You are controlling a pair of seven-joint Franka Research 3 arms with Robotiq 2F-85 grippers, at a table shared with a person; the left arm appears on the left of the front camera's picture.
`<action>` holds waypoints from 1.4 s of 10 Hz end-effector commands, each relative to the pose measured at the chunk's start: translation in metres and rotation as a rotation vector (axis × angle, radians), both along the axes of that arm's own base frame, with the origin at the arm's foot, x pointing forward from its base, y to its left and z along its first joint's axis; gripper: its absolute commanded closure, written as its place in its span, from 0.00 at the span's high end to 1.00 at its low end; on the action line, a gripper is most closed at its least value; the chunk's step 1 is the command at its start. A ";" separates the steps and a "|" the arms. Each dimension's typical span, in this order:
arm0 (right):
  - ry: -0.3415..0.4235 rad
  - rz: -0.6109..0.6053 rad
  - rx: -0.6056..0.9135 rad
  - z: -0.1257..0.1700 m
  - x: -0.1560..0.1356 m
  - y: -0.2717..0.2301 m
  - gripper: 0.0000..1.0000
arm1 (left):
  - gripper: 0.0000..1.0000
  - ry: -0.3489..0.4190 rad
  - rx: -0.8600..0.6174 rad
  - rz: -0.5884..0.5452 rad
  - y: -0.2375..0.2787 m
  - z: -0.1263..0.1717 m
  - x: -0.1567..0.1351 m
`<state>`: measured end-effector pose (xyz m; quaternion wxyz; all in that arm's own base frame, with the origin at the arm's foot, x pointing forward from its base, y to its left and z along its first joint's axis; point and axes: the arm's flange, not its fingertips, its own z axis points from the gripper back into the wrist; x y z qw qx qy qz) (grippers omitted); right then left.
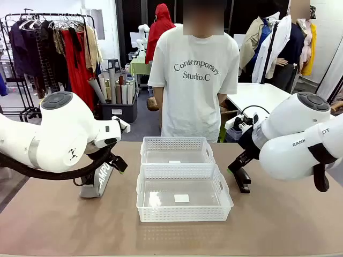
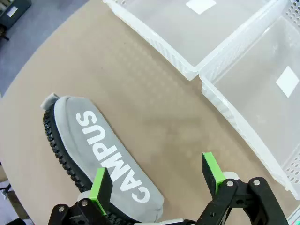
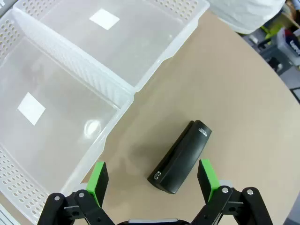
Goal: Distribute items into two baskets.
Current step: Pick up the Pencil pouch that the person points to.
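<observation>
At the left, the left gripper (image 2: pixel 156 180) hangs over the table (image 1: pixel 53 225) with jaws spread wide, gripping nothing. The grey pouch (image 2: pixel 93 150) lies on the table, one end under a finger. In the middle, two white baskets touch, the near basket (image 1: pixel 185 214) in front of the far basket (image 1: pixel 177 142). At the right, the black stapler (image 3: pixel 180 157) lies beside them, below the right gripper (image 3: pixel 152 177), whose jaws are spread wide.

It looks like a garment studio: clothes rack (image 1: pixel 51 45), fabric rolls (image 1: pixel 113 88).
</observation>
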<state>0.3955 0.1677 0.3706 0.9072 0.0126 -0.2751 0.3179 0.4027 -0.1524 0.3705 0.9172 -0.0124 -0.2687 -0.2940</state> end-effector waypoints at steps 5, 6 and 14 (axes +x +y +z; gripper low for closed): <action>0.000 0.000 0.000 0.000 0.000 0.000 1.00 | 1.00 -0.001 0.000 0.000 0.000 0.000 0.000; 0.000 0.000 0.000 0.000 0.000 0.000 1.00 | 1.00 -0.001 0.000 0.000 0.000 0.000 0.000; 0.000 0.000 0.000 0.000 0.000 0.000 1.00 | 1.00 -0.001 0.000 0.000 0.000 0.000 0.000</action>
